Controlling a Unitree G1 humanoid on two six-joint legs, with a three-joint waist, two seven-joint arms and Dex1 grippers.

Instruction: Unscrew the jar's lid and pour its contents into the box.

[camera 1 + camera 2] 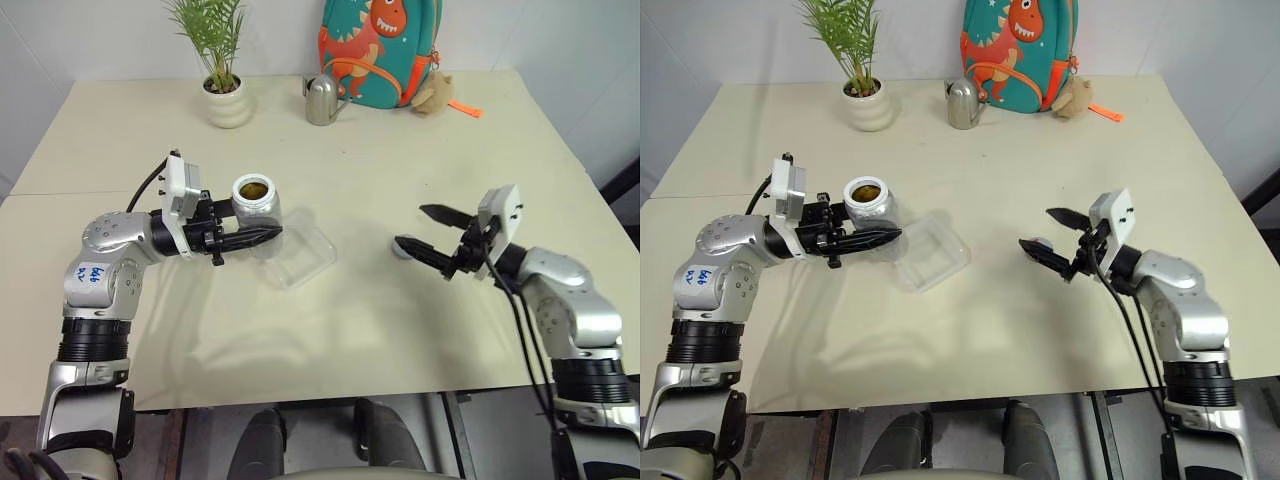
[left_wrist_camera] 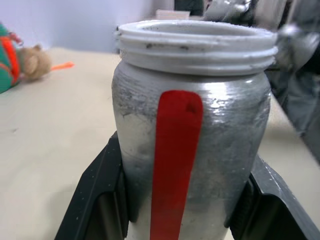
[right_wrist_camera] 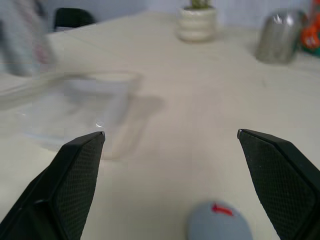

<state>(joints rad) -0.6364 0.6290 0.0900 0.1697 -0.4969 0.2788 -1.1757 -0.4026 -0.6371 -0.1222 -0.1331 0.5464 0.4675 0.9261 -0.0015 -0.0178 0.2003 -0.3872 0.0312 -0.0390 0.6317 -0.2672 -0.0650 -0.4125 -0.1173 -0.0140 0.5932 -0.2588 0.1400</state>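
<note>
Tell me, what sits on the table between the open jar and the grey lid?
The clear box, right beside the jar; then bare table up to the lid, as the left eye view shows.

— What's on the table point(image 1: 360, 330)?
— A clear box point(image 1: 297, 256) near the middle, with a grey lid point(image 3: 218, 226) lying well to its right.
— And at the far edge?
— A potted plant point(image 1: 224, 70), a metal watering can point(image 1: 322, 100), a dinosaur backpack point(image 1: 378, 50), a small plush toy point(image 1: 432, 93).

- Jar point(image 2: 192, 135) looking like scuffed, shiny silver metal, red glossy strip.
- Box point(image 1: 297, 254) showing clear, shiny plastic.
- Bench point(image 1: 400, 330) appearing matt, smooth.
- Watering can point(image 1: 322, 100) gleaming as polished metal.
</note>
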